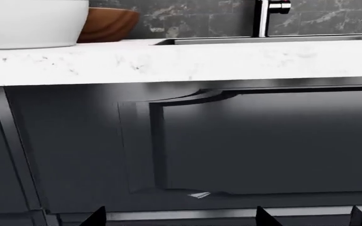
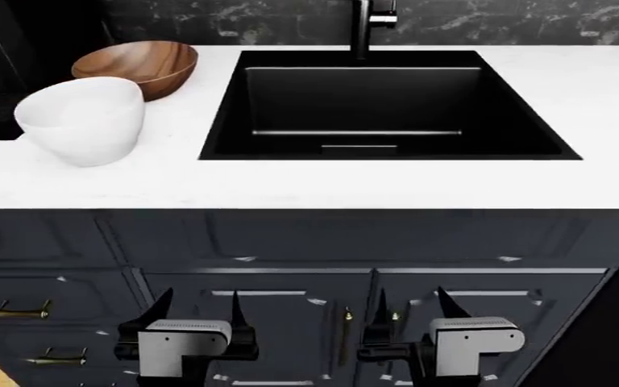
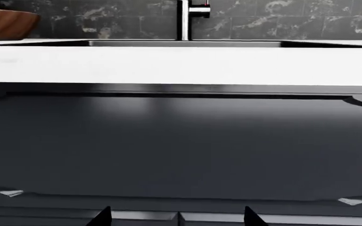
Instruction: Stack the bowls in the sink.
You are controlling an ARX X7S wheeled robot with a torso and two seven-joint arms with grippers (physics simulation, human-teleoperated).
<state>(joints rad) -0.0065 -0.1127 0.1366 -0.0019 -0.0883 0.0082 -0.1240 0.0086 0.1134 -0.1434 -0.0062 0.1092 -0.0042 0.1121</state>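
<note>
With both bowls, white and wooden, on the bench left of the bare sink, both grippers hang low, fingers apart and empty, stacking unstarted.

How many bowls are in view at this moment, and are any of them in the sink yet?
2. The white bowl sits on the countertop left of the sink; the wooden bowl sits just behind it, nearer the backsplash. Neither is in the sink, and no others show.
</note>
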